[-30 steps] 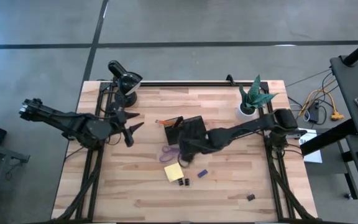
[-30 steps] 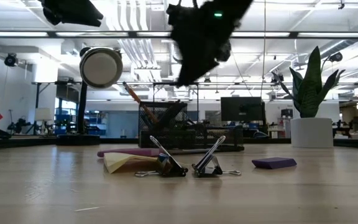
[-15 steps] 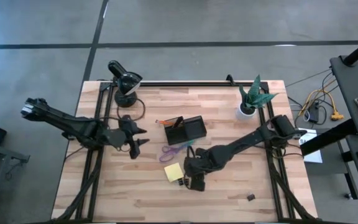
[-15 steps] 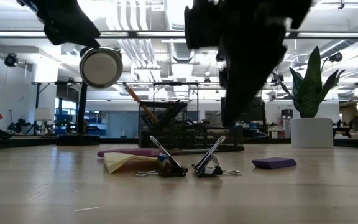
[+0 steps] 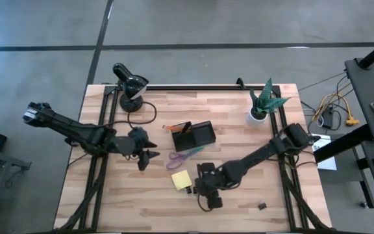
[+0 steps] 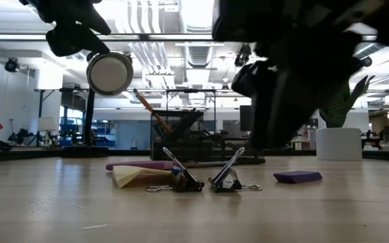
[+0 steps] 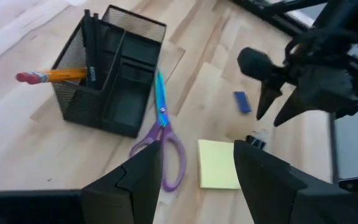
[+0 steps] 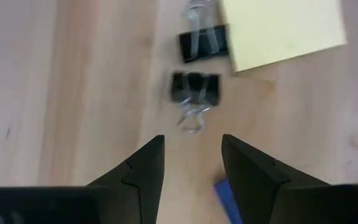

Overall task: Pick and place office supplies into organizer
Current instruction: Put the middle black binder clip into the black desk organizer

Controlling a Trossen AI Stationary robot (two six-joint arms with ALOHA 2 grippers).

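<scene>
Two black binder clips (image 8: 195, 87) (image 5: 191, 190) stand on the wood beside the yellow sticky-note pad (image 5: 180, 180). My right gripper (image 8: 191, 146) (image 5: 202, 186) hangs open just above them, pointing steeply down and touching nothing. The purple block (image 6: 298, 177) (image 8: 225, 194) lies close by, hidden under that arm in the high view. Purple-handled scissors (image 7: 163, 134) lie flat between the pad and the black mesh organizer (image 5: 193, 135), which holds a pencil (image 7: 55, 76). My left gripper (image 5: 149, 156) (image 7: 197, 155) is open in the air to the left of the scissors.
A black desk lamp (image 5: 130, 86) stands at the far left and a potted plant (image 5: 263, 101) at the far right. One more black clip (image 5: 262, 206) lies near the front right. Bare wood stretches along the near edge.
My right gripper has swung from beside the organizer toward the near edge and come down, tipping more steeply, and now hangs over the two clips. My left gripper has moved a little toward the table's middle, sunk and rolled. No object has moved.
</scene>
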